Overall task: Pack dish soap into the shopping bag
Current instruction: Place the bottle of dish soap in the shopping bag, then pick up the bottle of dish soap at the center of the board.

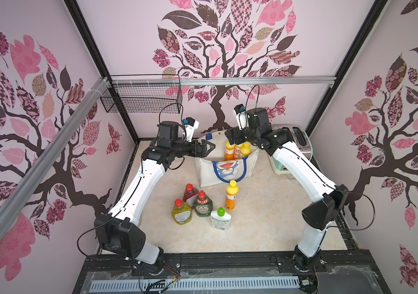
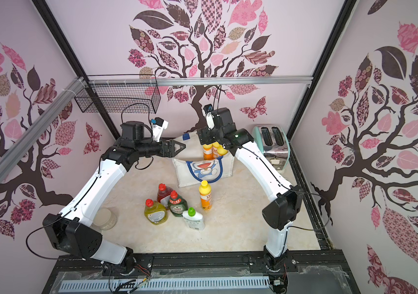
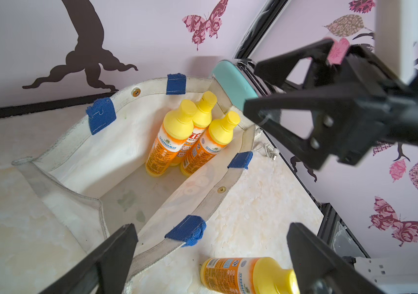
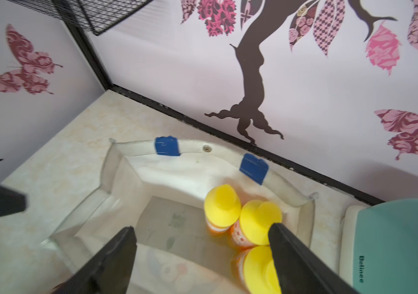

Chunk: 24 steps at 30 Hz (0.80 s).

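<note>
right hand (image 4: 201,229): hovering just above the mouth of the shopping bag (image 1: 205,173), jaws standing wide apart and gripping nothing; in the right wrist view one finger (image 4: 294,254) is overlapping a yellow cap.
left hand (image 3: 210,226): hovering near the bag's rim on the side away from the toaster (image 1: 294,147), spread wide and carrying nothing.
packed bottles (image 3: 177,137): three orange ones with yellow caps are standing bunched together inside the bag, at the end nearest the toaster, leaning a little.
bag: sitting open toward the back of the surface (image 1: 266,216), its blue cat print facing front.
loose orange bottle (image 1: 231,194): standing upright on the surface just in front of the bag.
squat bottles: the yellow-green bottle (image 1: 182,212), red bottle (image 1: 190,194) and dark green bottle (image 1: 202,206), all red-capped, are crowding together nearer the front.
white bottle (image 1: 220,219): standing green-capped just beside the dark green one.
toaster: sitting in the back corner, just beside the bag.
</note>
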Available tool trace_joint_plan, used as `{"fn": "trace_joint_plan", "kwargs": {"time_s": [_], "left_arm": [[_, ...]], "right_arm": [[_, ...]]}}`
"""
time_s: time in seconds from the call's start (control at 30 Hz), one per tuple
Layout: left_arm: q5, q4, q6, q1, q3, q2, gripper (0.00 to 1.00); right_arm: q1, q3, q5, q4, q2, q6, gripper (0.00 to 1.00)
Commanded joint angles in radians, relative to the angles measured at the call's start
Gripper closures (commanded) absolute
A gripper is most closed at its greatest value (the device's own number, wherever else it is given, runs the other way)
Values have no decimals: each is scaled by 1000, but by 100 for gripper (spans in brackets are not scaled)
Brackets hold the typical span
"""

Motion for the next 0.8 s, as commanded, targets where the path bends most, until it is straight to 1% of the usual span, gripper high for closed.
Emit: {"fn": "trace_joint_plan", "kwargs": {"time_s": [0.0,0.07,0.13,0.27,0.33,0.4,0.5,0.57,0.63,0.77], "left_arm": [[-2,17,-33,0,17,1,2],[9,10,-31,0,22,1,2],[14,-3,-23,-3,25,1,2],[-13,-11,-9,0,17,-12,2],[-19,1,-8,-1,16,-11,2],[-18,22,-22,0,11,-5,2],[24,64,-32,0,-5,1,2],[32,60,-19,0,2,9,2],[24,57,-19,-1,0,15,2],[35,55,-4,0,-13,24,2]], "right_arm": [[60,-79,-26,-72,-116,-1,5],[64,-169,-46,-49,-193,28,4],[76,-267,-30,-18,-271,57,1],[101,-434,-76,46,-388,93,0],[117,-495,-114,66,-427,82,0],[133,-558,-116,86,-468,50,0],[140,-667,-169,137,-534,-14,0],[140,-731,-202,184,-570,-30,0],[140,-756,-219,197,-583,-29,0],[139,-761,-200,174,-555,-31,0]]}}
